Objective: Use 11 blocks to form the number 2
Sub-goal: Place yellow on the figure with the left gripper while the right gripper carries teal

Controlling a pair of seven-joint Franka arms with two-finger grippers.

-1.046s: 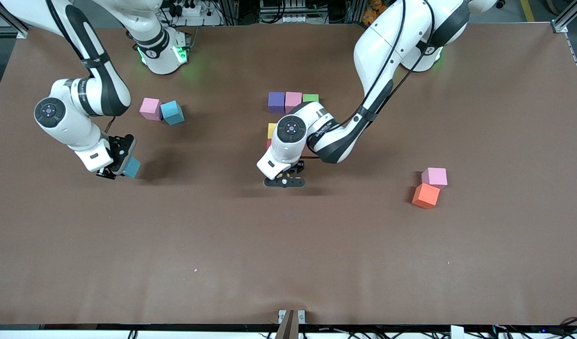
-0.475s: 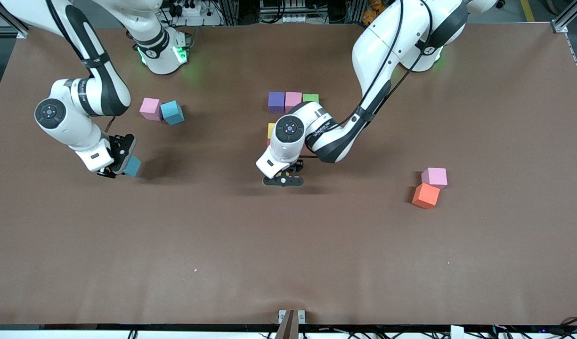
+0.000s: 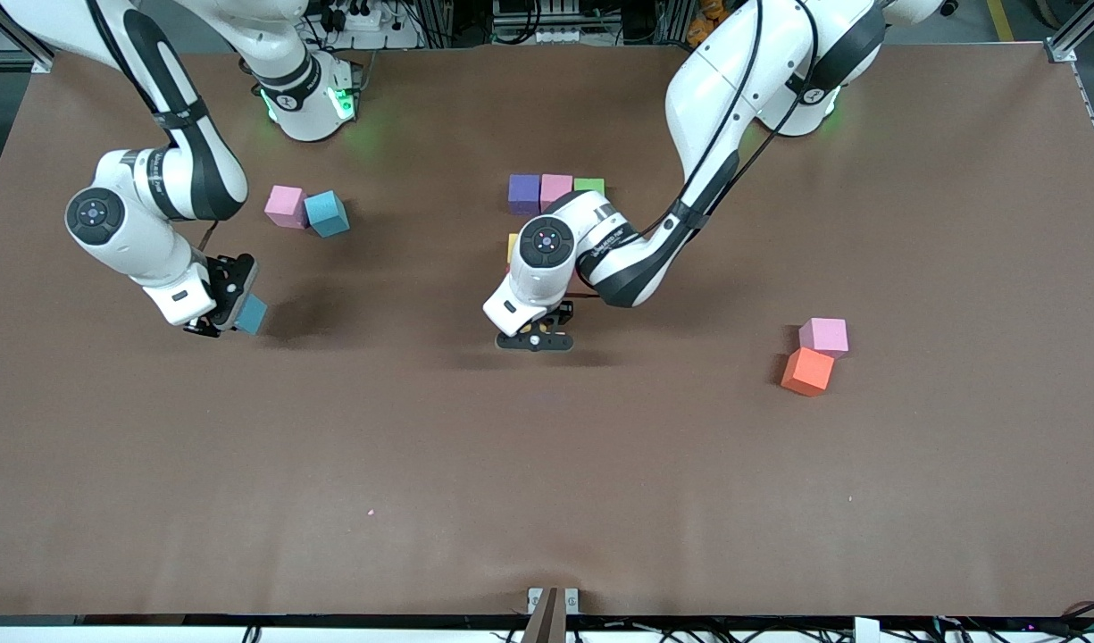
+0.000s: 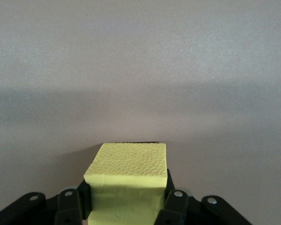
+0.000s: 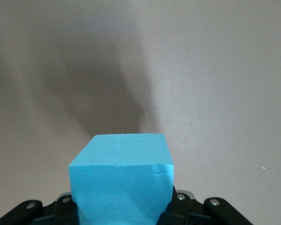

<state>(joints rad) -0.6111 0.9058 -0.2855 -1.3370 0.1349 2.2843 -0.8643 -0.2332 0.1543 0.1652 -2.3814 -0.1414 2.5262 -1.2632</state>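
My left gripper point(image 3: 535, 340) hangs low over the table's middle, shut on a pale yellow block point(image 4: 126, 180) that its hand hides in the front view. A row of purple point(image 3: 523, 193), pink point(image 3: 555, 188) and green point(image 3: 588, 185) blocks lies farther from the front camera. This row is part of the number 2. A yellow block point(image 3: 513, 246) peeks out beside the left wrist, and the arm covers whatever else lies there. Toward its own end of the table, my right gripper point(image 3: 229, 314) is shut on a light blue block point(image 3: 251, 314), which shows at the bottom middle of the right wrist view point(image 5: 121, 180).
A pink block point(image 3: 285, 205) and a light blue block point(image 3: 327, 213) touch each other near the right arm's end. Toward the left arm's end, a pink block point(image 3: 823, 336) sits beside an orange one point(image 3: 806, 371). The brown mat point(image 3: 547, 482) stretches toward the front camera.
My left hand has drifted slightly toward the right arm's end with the yellow block. The right arm has barely moved.
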